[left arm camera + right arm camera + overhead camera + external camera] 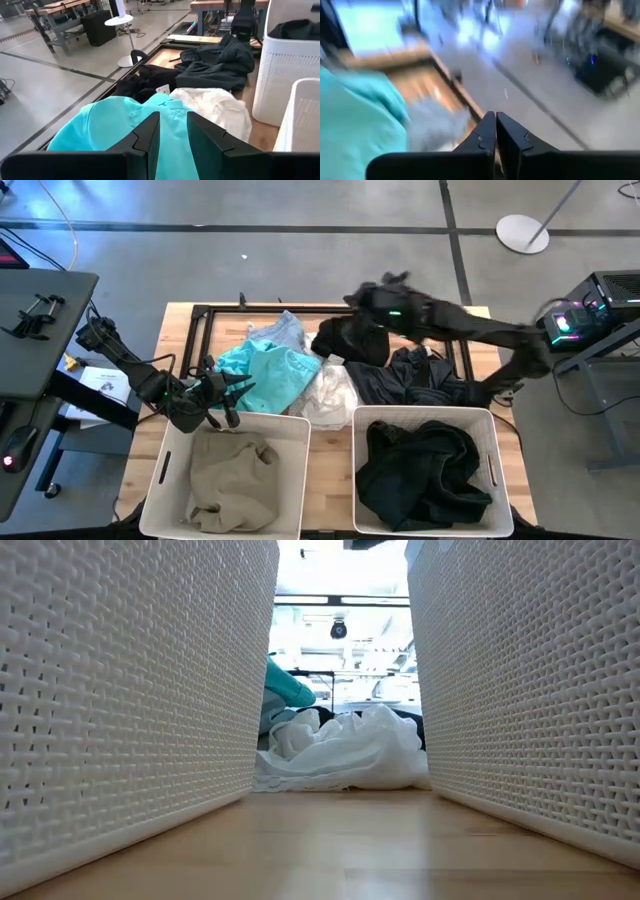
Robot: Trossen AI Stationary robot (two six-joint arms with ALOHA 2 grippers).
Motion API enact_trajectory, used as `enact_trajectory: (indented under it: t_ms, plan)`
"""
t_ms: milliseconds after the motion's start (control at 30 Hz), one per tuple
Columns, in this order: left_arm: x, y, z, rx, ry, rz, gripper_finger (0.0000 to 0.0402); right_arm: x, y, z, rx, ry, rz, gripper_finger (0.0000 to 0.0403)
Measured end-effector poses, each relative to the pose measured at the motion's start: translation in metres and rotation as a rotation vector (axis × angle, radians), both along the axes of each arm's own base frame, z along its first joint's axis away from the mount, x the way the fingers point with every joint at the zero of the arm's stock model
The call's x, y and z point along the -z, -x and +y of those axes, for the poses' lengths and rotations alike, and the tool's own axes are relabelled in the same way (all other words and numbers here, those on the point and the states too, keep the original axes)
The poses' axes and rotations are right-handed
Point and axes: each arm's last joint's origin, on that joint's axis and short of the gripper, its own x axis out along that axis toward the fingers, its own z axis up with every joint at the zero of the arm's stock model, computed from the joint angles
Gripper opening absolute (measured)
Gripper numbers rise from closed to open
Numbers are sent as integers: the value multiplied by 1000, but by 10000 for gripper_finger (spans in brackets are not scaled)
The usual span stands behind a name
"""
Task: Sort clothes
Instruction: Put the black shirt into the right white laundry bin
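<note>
High view: left gripper [222, 392] at the crumpled teal shirt [262, 375]; right gripper [372, 292] over a black garment [350, 338]. Beige cloth [232, 468] fills one woven basket [160, 480].

Low view: rumpled white cloth [345, 752] between baskets.

Left wrist view: fingers [145, 134] slightly parted, empty, the teal shirt just beyond.

Right wrist view: fingers [485, 132] nearly closed, apparently empty.

My left gripper [218, 392] raised over table's left side, arm reaching in from left edge, forearm angled inward, fingers [150, 131] parted with gap between them, nothing held. My right gripper [372, 292] raised over table's far middle, arm stretched across from right, fingers [487, 131] pressed nearly together.
</note>
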Motion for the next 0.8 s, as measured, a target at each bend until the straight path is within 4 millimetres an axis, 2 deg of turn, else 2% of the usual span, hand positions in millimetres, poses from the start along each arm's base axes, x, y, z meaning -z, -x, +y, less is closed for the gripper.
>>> enact_trajectory:
  t_ms: [67, 133, 233, 300, 400, 533, 667, 800]
  plan:
    - [0, 0, 0, 0, 3, -4, 90, -20, 16, 12, -40, -3, -99, 3]
    - [-1, 0, 0, 0, 5, -7, 90, -30, 28, 20, -83, -30, -150, 1]
    - [-1, -1, -1, 0, 9, -13, 90, -29, 33, 20, -101, -85, -142, 1]
    - [-1, -1, 0, 0, 8, -12, 90, -20, 27, 16, -86, -127, -108, 2]
    - [-1, -1, 0, 0, 8, -12, 90, 4, 8, 5, -70, -205, -17, 3]
    - [-1, -1, 0, 6, -8, -3, 90, 53, -28, -19, -62, -333, 138, 20]
    - [-1, -1, 0, 8, -15, 1, 90, 106, -59, -49, -48, -434, 270, 77]
    - [-1, -1, -1, 10, -20, 5, 90, 155, -74, -80, 33, -523, 364, 156]
